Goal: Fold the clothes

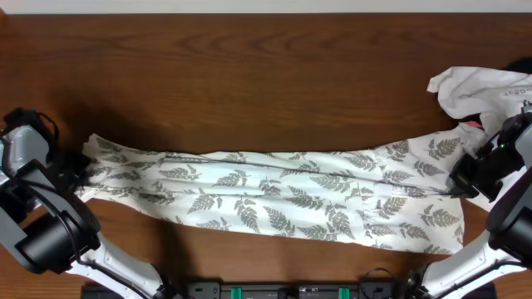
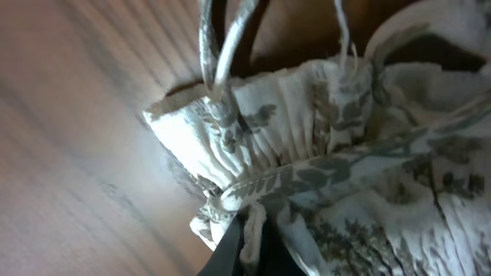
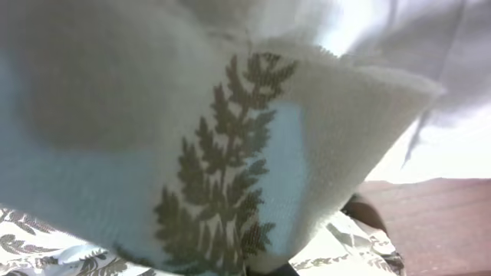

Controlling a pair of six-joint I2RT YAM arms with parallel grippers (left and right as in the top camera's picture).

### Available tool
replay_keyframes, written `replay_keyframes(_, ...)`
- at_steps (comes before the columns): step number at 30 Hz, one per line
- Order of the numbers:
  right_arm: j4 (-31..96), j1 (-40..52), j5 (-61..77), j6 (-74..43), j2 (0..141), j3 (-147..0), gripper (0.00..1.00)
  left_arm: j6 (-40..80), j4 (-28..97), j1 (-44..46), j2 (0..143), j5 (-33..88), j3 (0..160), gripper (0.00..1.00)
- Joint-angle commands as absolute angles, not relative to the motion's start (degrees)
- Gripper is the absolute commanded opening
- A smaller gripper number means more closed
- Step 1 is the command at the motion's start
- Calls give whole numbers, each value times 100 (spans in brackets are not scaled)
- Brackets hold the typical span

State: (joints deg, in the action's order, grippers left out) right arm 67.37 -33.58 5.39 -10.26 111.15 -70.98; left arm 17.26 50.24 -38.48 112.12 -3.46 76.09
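Note:
The clothes [image 1: 274,195], a white fabric printed with grey-green fern leaves, lie stretched in a long band across the wooden table. At the band's left end my left gripper [image 1: 83,172] is shut on the gathered elastic edge; the left wrist view shows that bunched edge [image 2: 268,146] pinched at the dark fingertips [image 2: 234,249]. My right gripper [image 1: 461,184] is shut on the right end. In the right wrist view a lifted fold of the fern fabric [image 3: 222,161] fills the frame and hides the fingers.
A crumpled plain white garment [image 1: 478,87] sits at the back right, close behind the right arm. The brown wooden table [image 1: 266,75] stretches behind the band. Two thin straps [image 2: 222,46] trail from the garment's left end.

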Motion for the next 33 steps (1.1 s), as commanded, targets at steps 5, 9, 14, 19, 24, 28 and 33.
replay_keyframes(5, 6932, -3454, 342, -1109, 11074, -7076, 1, 2049, 4969, -3922, 11244, -827, 7592, 6)
replay_keyframes(9, 7032, -3454, 340, -1107, 11074, -7070, 1, 2049, 4956, -3920, 11244, -816, 7592, 26)
replay_keyframes(14, 7111, -3454, 338, -1059, 11074, -7063, 3, 2043, 4901, -3920, 11244, -440, 7594, 47)
replay_keyframes(19, 7076, -3454, 346, -1063, 11074, -7063, 2, 1841, 4960, -3913, 11190, -54, 7800, 49)
replay_keyframes(24, 7072, -3454, 696, -915, 11074, -7065, 1, 1632, 4954, -3913, 10713, 259, 8060, 51)
replay_keyframes(28, 7155, -3454, 967, -762, 11074, -7065, 2, 1612, 4801, -3916, 10018, 248, 8106, 57)
replay_keyframes(33, 7140, -3454, 1002, -764, 11069, -7135, 7, 1612, 4703, -3889, 9185, 701, 8114, 65)
